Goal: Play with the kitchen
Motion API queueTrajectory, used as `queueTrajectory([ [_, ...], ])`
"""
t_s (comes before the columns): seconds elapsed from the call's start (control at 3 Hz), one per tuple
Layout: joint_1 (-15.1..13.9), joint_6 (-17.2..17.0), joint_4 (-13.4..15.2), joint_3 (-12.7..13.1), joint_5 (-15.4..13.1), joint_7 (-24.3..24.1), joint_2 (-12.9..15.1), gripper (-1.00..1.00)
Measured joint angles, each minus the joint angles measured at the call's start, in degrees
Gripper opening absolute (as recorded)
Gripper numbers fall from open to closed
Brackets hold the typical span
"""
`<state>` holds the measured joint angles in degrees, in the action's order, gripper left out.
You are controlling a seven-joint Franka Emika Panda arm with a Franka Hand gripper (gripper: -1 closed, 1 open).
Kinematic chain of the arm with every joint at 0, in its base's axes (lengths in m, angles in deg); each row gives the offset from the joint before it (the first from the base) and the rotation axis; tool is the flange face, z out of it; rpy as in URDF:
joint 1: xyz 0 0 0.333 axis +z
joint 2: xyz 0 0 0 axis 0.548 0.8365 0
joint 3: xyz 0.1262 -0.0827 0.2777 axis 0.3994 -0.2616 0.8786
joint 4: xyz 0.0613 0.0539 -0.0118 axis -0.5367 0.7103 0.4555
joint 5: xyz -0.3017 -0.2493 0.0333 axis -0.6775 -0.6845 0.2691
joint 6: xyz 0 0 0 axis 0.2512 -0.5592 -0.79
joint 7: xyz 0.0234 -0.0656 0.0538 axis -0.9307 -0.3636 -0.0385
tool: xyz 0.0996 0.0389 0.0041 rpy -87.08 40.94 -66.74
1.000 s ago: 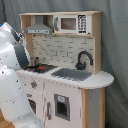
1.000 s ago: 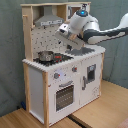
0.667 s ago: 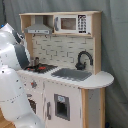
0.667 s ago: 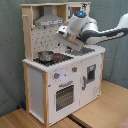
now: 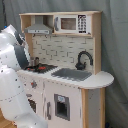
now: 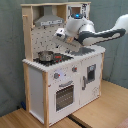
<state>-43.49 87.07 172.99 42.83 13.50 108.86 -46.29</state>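
Note:
The kitchen (image 5: 65, 95) (image 6: 75, 80) is a toy of pale wood and white panels, seen in both exterior views. It has a black faucet (image 5: 83, 59), a grey sink (image 5: 71, 74), a red-ringed hob (image 5: 44, 67) (image 6: 56, 58), a hood (image 5: 39, 28) (image 6: 50, 20), a microwave (image 5: 68, 23) and a windowed oven door (image 6: 64, 95). A small metal pot (image 6: 46, 55) stands on the hob. My gripper (image 6: 61, 35) hangs above the counter, just right of the pot and higher than it. In the first exterior view my white arm (image 5: 11, 75) hides the gripper.
In the second exterior view the kitchen stands on a wooden table (image 6: 100, 112) with a seam down its middle. A grey curtain (image 5: 114, 45) hangs behind it. A lower cabinet door with a dark panel (image 6: 90, 73) faces the second exterior view's right.
The gripper has come down and a little toward the second exterior view's left, closer to the hob and pot. The kitchen and pot have not moved.

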Motion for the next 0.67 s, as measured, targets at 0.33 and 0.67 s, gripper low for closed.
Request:
queueTrajectory([
  [0.33,-4.41,-0.79,-2.54,3.08,2.52,2.87,-1.96,1.00],
  [0.67,-8.90,-2.13,-6.21,6.01,5.31,5.66,-4.52,1.00],
])
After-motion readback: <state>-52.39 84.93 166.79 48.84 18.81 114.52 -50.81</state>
